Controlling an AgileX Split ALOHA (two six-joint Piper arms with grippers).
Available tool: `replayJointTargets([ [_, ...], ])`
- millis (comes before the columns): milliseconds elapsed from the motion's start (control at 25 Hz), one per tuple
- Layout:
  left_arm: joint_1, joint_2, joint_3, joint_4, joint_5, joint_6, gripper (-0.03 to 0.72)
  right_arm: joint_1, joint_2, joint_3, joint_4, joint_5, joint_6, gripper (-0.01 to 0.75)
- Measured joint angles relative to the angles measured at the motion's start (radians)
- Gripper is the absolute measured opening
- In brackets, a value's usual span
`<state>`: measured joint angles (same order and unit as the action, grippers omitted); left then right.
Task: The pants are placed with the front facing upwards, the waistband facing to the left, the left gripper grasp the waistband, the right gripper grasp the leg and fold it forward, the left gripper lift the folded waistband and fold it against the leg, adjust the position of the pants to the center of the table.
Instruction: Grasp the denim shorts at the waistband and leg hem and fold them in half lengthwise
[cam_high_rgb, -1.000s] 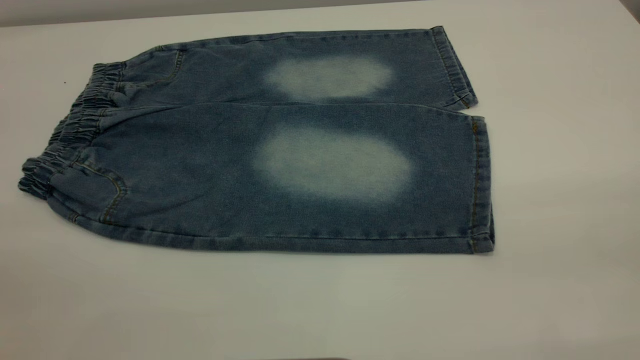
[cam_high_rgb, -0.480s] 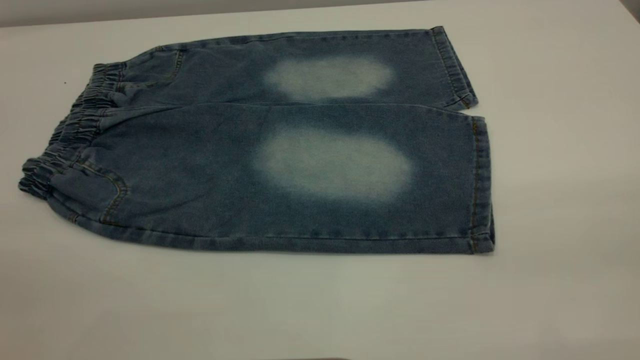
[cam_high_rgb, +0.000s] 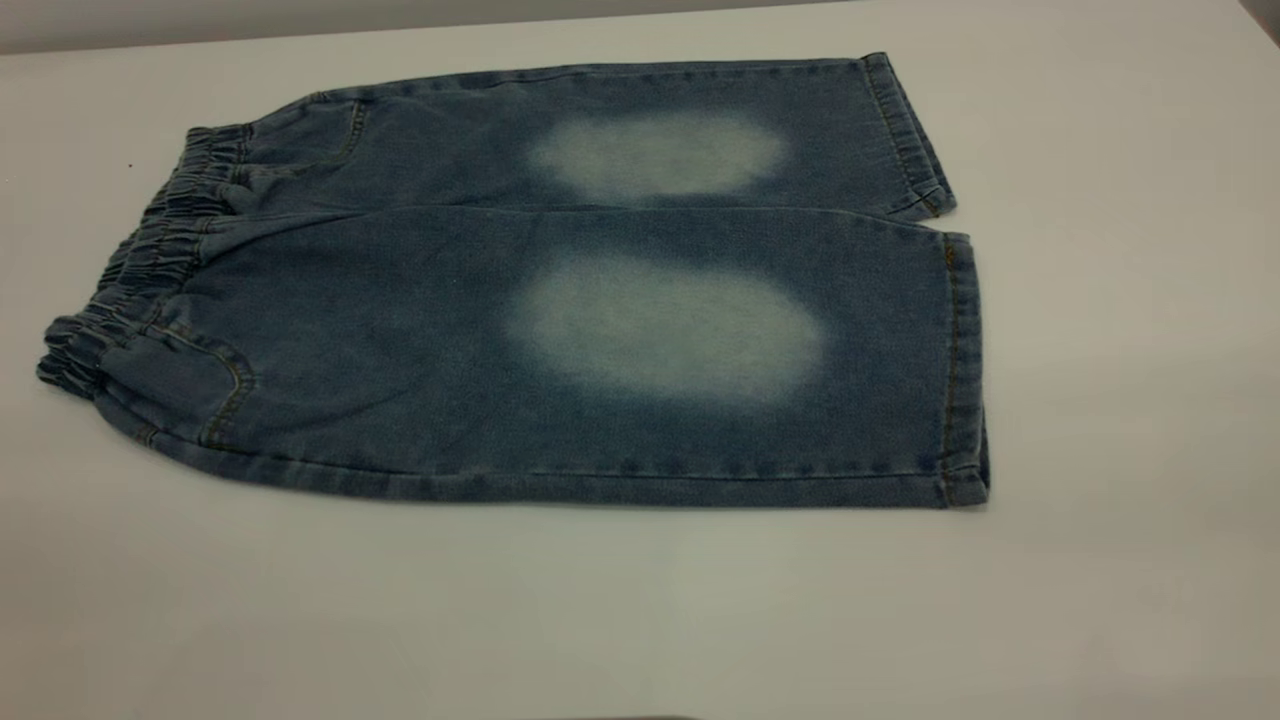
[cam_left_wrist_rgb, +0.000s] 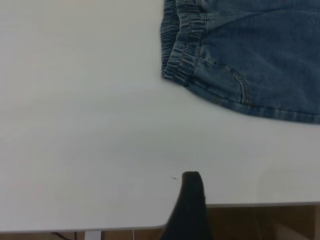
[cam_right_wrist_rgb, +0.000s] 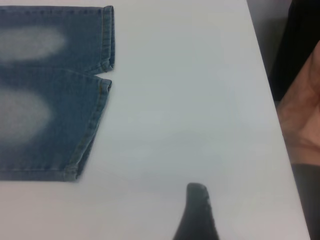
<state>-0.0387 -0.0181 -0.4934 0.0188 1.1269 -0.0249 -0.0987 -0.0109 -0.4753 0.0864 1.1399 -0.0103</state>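
Note:
The blue denim pants (cam_high_rgb: 560, 300) lie flat on the white table (cam_high_rgb: 640, 620), front up, with two pale faded ovals showing. The ruffled waistband (cam_high_rgb: 130, 270) points left and the two leg hems (cam_high_rgb: 960, 370) point right. Neither gripper appears in the exterior view. In the left wrist view, a black part of the left gripper (cam_left_wrist_rgb: 191, 205) hangs over the table's near edge, well apart from the waistband (cam_left_wrist_rgb: 181, 45). In the right wrist view, a black part of the right gripper (cam_right_wrist_rgb: 197, 212) hovers over bare table, away from the leg hems (cam_right_wrist_rgb: 102, 90).
The table's front edge (cam_left_wrist_rgb: 250, 204) runs just beside the left gripper, with brown floor beyond it. In the right wrist view a person's hand (cam_right_wrist_rgb: 302, 115) shows past the table's side edge (cam_right_wrist_rgb: 272, 95). Bare white surface surrounds the pants.

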Motion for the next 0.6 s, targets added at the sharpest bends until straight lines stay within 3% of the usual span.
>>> replayJointTargets([
  [600, -0.001, 0.035, -0.01, -0.002, 0.0, -0.058, 0.581, 0.0, 0.002, 0.0, 0.024, -0.002, 0.016, 0.477],
])
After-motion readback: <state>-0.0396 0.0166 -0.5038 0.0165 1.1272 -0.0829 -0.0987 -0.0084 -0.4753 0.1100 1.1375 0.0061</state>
